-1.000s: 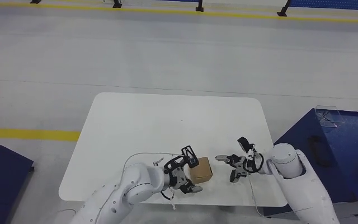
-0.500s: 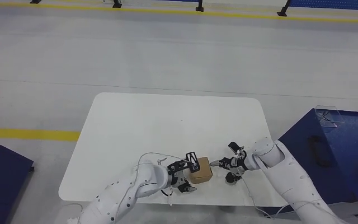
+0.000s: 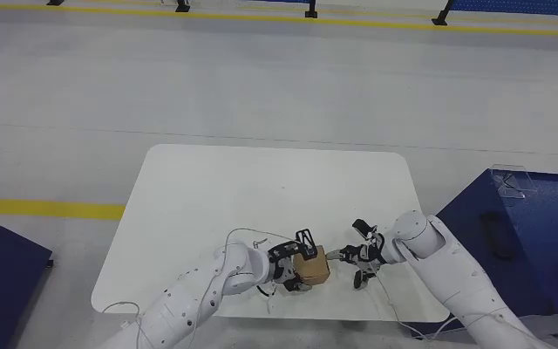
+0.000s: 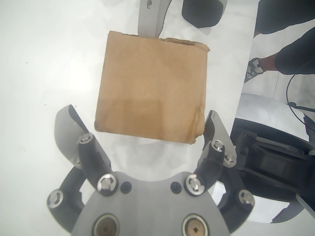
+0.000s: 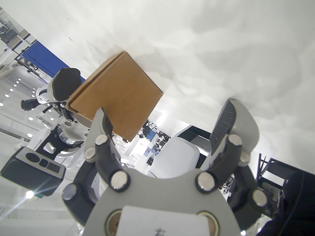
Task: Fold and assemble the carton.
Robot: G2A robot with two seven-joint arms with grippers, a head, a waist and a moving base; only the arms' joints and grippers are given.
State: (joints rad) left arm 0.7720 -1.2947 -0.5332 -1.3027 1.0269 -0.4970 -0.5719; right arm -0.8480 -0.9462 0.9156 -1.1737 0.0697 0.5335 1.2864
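Observation:
The brown carton [image 3: 313, 264] lies folded shut as a small box near the front edge of the white table [image 3: 261, 188]. My left gripper [image 3: 298, 260] is at its left side, open, with a finger by each near corner of the carton [image 4: 151, 87]. One left fingertip [image 4: 212, 124] touches a worn corner. My right gripper [image 3: 346, 265] is at the carton's right side, open. One right finger [image 5: 104, 121] rests against the side of the carton [image 5: 118, 92], while the other finger [image 5: 227, 119] stands free over bare table.
The table's front edge runs just in front of the carton and both grippers. A blue cabinet [image 3: 506, 222] stands off the table's right end. The back and left of the tabletop are free room.
Both grippers have closed in on the carton from either side: the left one up to its left edge, the right one leftward until a finger meets its right side. The carton has barely moved.

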